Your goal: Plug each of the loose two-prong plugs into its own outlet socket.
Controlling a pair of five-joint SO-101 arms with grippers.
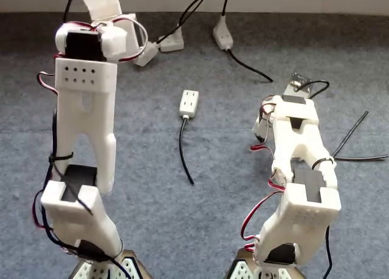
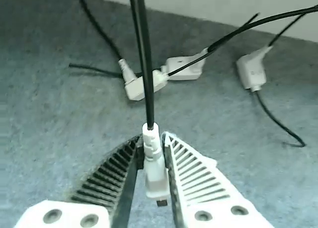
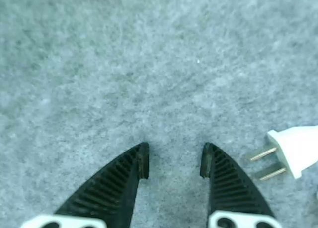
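Note:
My left gripper (image 2: 151,138) is shut on a white two-prong plug (image 2: 155,168), whose black cord (image 2: 144,54) runs up and away from it. Beyond it on the carpet lies a white outlet block (image 2: 185,69) with a white plug (image 2: 130,83) at its end, and another white outlet piece (image 2: 253,71) on a black cord. My right gripper (image 3: 174,161) stands open just above bare carpet, with nothing between its fingers. A loose white plug (image 3: 293,151) lies close beside it, its two prongs pointing toward the gripper. A three-socket white tap (image 1: 189,103) lies in the middle.
The left arm (image 1: 85,90) stretches to the far left of the grey carpet, the right arm (image 1: 295,124) stands at the right. Black cords trail from the tap (image 1: 182,151) and across the right side (image 1: 352,133). A pale wall edge runs along the back.

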